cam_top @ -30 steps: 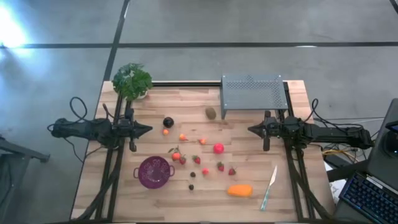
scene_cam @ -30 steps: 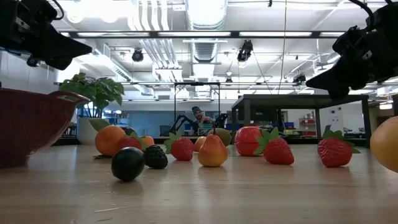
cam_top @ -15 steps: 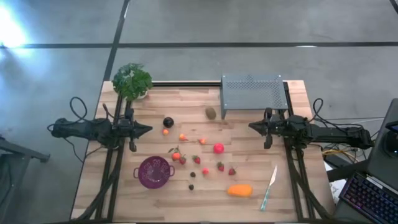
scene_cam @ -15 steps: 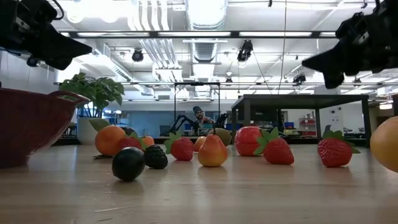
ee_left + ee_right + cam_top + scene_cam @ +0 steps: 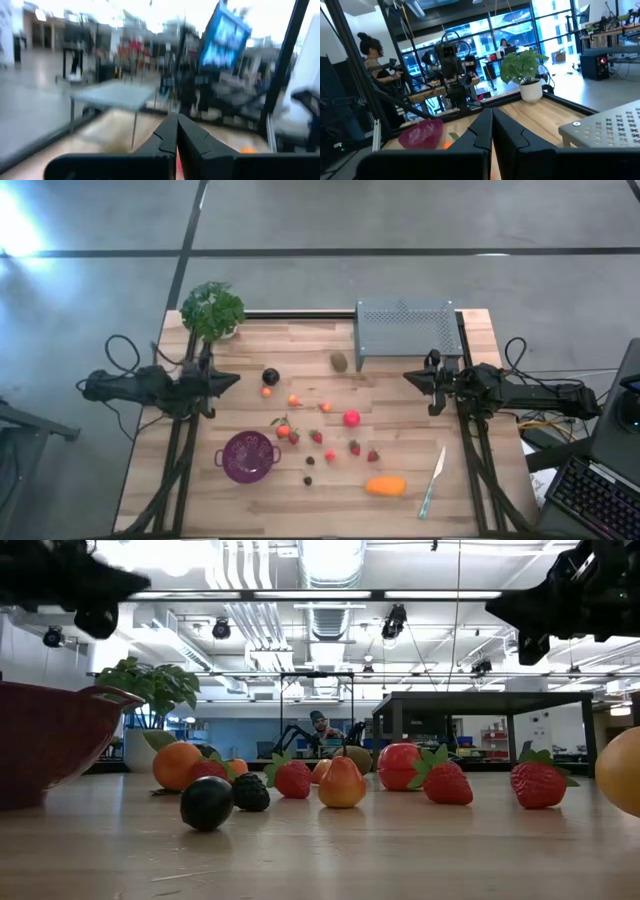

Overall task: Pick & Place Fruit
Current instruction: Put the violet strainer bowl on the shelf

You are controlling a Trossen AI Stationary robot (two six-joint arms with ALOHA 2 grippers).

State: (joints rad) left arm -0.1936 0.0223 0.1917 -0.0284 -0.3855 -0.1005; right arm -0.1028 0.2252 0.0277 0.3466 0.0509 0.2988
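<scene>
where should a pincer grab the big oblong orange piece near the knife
Take the oblong orange piece across its narrow middle, coming straight down from above. It lies flat with its long axis running left-right across the table, open wood around it, and the knife off to its right, so the short sides are free.

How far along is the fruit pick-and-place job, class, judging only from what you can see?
Done: nothing; the purple colander looks empty. In hand: nothing; the left end effector and right end effector are shut, raised above the table. Left: all fruit, including the strawberries, kiwi, plum and oblong orange piece.
</scene>
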